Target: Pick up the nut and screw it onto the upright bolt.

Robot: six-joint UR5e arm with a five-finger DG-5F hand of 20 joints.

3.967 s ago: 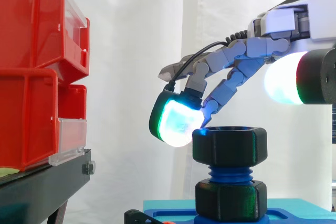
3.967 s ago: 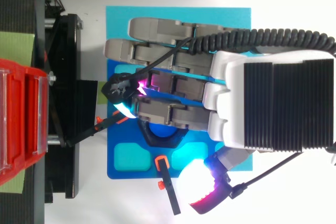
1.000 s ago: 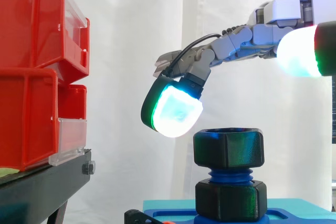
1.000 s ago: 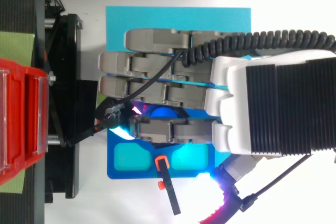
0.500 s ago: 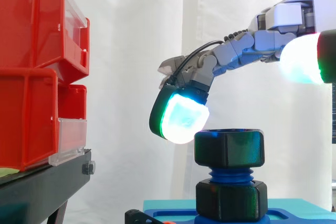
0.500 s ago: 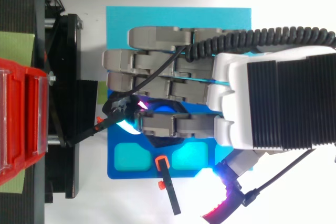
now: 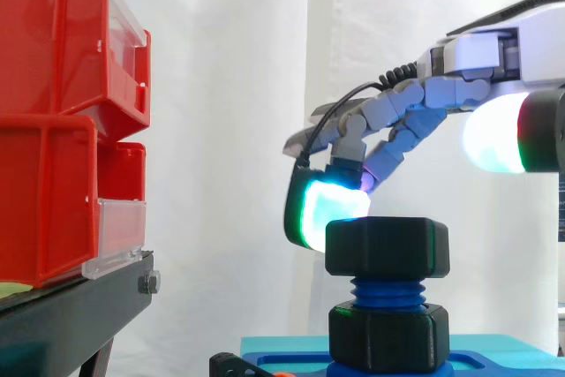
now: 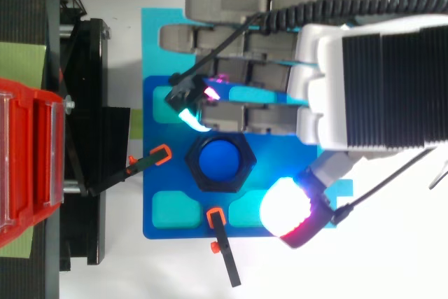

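A black hex nut point(image 8: 220, 162) sits on top of the upright blue bolt point(image 7: 386, 293), whose blue end shows through the nut's hole. A second black nut point(image 7: 388, 337) sits lower on the bolt at the base. My hand point(image 8: 364, 68) reaches in from the right, off to one side of the nut. Its fingers point(image 8: 231, 110) bend gently downward, and one glowing fingertip point(image 7: 325, 214) hangs level with the nut's top edge, close beside it. The glowing thumb point(image 8: 287, 209) stands apart on the nut's other side. Nothing is held.
Stacked red bins point(image 7: 62, 121) on a black stand point(image 7: 79, 306) fill the left. The bolt stands in a blue fixture point(image 8: 168, 211) on a cyan plate point(image 8: 161, 33). Two orange-tipped clamps point(image 8: 162, 153) point(image 8: 213, 216) hold the fixture near the nut.
The hand has shifted sideways off the nut, so the nut now shows whole from above. The glowing fingertip has stayed at about the nut's level and moved nearer to it.
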